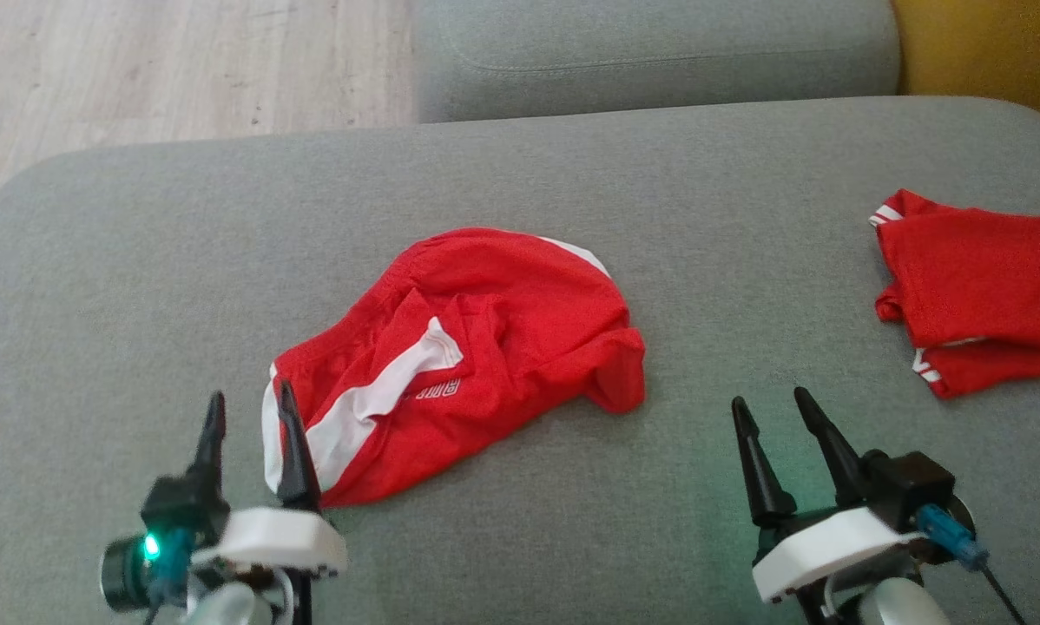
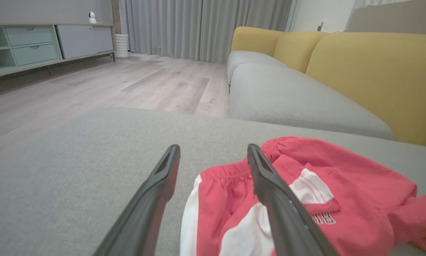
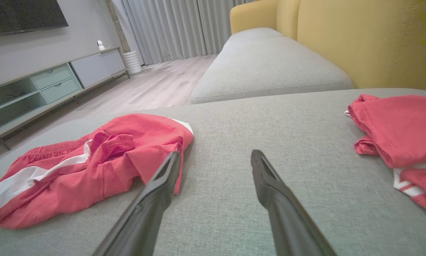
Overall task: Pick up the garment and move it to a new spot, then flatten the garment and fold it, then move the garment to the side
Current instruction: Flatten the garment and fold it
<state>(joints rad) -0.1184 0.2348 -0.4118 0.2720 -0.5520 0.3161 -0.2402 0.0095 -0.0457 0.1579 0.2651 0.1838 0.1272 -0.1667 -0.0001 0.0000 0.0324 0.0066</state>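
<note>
The garment, red shorts with a white side stripe, lies crumpled in the middle of the grey sofa cushion. My left gripper stands open at the garment's near left edge. Its fingers are above the garment's left edge, and nothing is held between them. In the left wrist view the left gripper hovers over the garment, the right finger crossing the white stripe. My right gripper is open over bare cushion, to the right of the garment. The right wrist view shows the right gripper beside the garment.
A second red garment, folded, lies at the cushion's right edge, and the right wrist view also shows this second garment. Another grey seat cushion and a yellow backrest lie beyond. Wooden floor lies past the far left edge.
</note>
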